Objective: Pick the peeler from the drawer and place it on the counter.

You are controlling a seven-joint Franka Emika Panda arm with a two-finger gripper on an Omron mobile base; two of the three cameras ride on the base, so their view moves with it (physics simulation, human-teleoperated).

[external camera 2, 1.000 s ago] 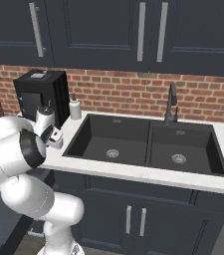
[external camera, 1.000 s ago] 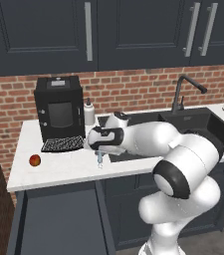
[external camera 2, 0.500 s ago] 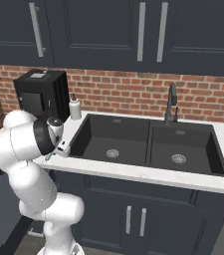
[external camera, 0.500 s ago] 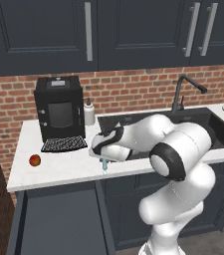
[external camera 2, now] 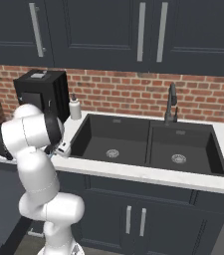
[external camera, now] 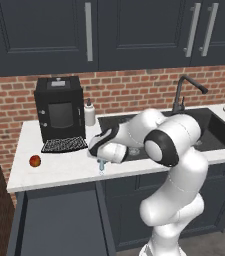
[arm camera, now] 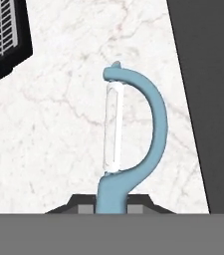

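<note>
Arm is bent low and reached left across the front of the tabletop, wrist turned downward near the front edge. Gripper is pointed down at the marble, closed around the handle of the peeler, whose looped head and pale blade are seen hanging just over the white surface. Peeler is held between the coffee machine's drip grille and the black sink. An apple is seen well to the left.

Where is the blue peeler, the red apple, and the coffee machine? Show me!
peeler [arm camera: 156,117], hand view, on the curved blue loop of its head.
apple [external camera: 34,160], left base view, middle of the fruit.
coffee machine [external camera: 60,107], left base view, on its black front.
</note>
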